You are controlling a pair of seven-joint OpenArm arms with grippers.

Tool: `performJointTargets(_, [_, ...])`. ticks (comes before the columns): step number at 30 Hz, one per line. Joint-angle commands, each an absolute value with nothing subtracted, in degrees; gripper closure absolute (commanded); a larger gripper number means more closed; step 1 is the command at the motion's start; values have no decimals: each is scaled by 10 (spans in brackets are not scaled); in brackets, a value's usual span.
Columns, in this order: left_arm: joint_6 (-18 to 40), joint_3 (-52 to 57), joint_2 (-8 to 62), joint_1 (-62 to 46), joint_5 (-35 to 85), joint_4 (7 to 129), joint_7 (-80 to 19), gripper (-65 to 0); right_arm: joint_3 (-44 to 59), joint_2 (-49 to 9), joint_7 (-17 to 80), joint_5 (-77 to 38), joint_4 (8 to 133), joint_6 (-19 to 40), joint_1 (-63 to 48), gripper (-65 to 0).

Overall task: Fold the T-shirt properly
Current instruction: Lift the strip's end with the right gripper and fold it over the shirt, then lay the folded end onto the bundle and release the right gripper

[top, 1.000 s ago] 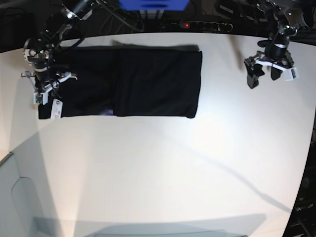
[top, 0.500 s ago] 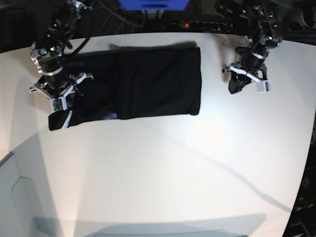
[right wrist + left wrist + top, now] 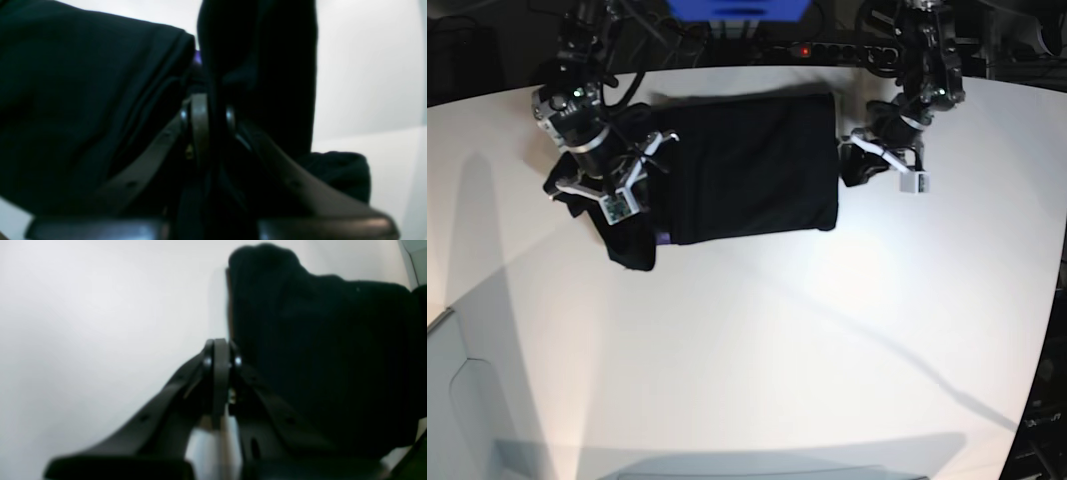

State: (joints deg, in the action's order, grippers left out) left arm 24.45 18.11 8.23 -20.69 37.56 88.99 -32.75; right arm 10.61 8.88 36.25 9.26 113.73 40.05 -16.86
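The right arm's fingers (image 3: 208,110) were clamped on a raised fold of the T-shirt (image 3: 747,165), which was spread on the white counter (image 3: 757,340). The left arm's fingers (image 3: 218,355) were pressed together, empty, just beside the shirt's edge.

The T-shirt (image 3: 747,165) is plain black throughout, without visible pattern on its folded panels; a small purple patch (image 3: 664,238) shows at its lower left edge in the base view, and a sliver of purple appears between folds in the right wrist view. The table (image 3: 757,350) is plain white, crossed by soft grey shadows. The left gripper (image 3: 860,165) has black fingers with white fittings. The right gripper (image 3: 597,200) is dark grey to black, with white and silver parts. A blue object (image 3: 737,8) sits beyond the table's far edge.
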Motion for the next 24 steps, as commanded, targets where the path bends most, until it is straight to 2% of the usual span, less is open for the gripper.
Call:
performJointTargets(1, [249,182,86,-203,385,895,-316,0,95,90,347,82,1149,400,-165,0])
performJointTargets(16, [249,182,64,-182,384,895,-317,0,-130,90,348,82,1158,400,-146,0])
performJointTargets(20, [249,182,64,-182,384,895,-317,0,-200,90,348,83,1145,400,-125,0])
performJointTargets(24, [248,183,65,-182,384,895,-317,0,-225,90,347,83,1096,400,-104,0])
